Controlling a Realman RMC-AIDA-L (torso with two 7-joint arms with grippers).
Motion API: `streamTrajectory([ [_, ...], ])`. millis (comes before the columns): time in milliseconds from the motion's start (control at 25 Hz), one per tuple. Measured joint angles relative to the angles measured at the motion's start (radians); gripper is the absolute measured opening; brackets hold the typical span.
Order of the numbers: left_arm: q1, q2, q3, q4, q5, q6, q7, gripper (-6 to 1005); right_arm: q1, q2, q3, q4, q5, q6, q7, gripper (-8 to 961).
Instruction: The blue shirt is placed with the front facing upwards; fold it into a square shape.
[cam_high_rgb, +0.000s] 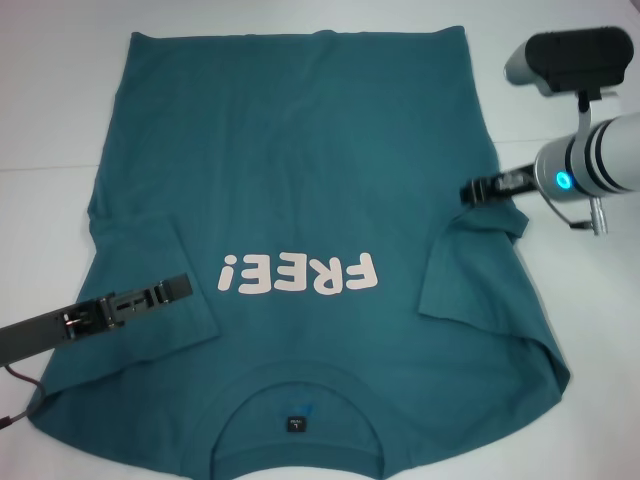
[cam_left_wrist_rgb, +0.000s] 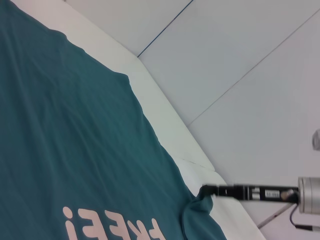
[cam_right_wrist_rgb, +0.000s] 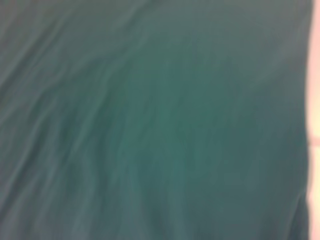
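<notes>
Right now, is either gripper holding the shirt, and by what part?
The right gripper reaches the blue shirt at its right sleeve edge; whether it holds it cannot be told. The left gripper lies over the left sleeve; it holds nothing.

The robot's left arm reaches in low from the near left, and its long black left gripper (cam_high_rgb: 178, 288) lies almost flat, pointing toward the middle of the work area with its slim fingers close together. The right arm, a silver cylindrical wrist with black bands and a lit blue ring, comes in from the right side, and its thin black right gripper (cam_high_rgb: 468, 190) (cam_left_wrist_rgb: 205, 190) points leftward at about wrist height. Its tips meet the raised fold of teal cloth there, though whether they are clamped cannot be made out.
</notes>
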Motion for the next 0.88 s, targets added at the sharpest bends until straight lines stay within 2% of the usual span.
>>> streamTrajectory([
  [120,-0.002,0.001,0.0,0.0,0.0,0.0,0.0,720,0.001,0.002,0.002,-0.002,0.003,0.073,0.001,380],
  [200,-0.002,0.001,0.0,0.0,0.0,-0.001,-0.002,720,0.005,-0.007,0.011,-0.018,0.004,0.061,0.005,391],
  [360,0.001,0.002,0.0,0.0,0.0,-0.001,-0.004,720,-0.003,-0.027,0.046,-0.103,0.049,-0.11,-0.008,415],
  [480,0.004,0.004,-0.019,0.0,0.0,0.001,-0.009,720,-0.049,-0.04,0.072,-0.17,0.178,-0.233,-0.084,432],
  [680,0.002,0.01,-0.068,0.0,0.0,0.012,-0.03,720,-0.112,-0.109,0.137,-0.179,0.476,-0.487,-0.214,461],
  [880,0.003,0.021,-0.08,0.013,0.003,0.024,-0.12,721,-0.163,-0.12,0.189,-0.194,0.587,-0.616,-0.229,491],
])
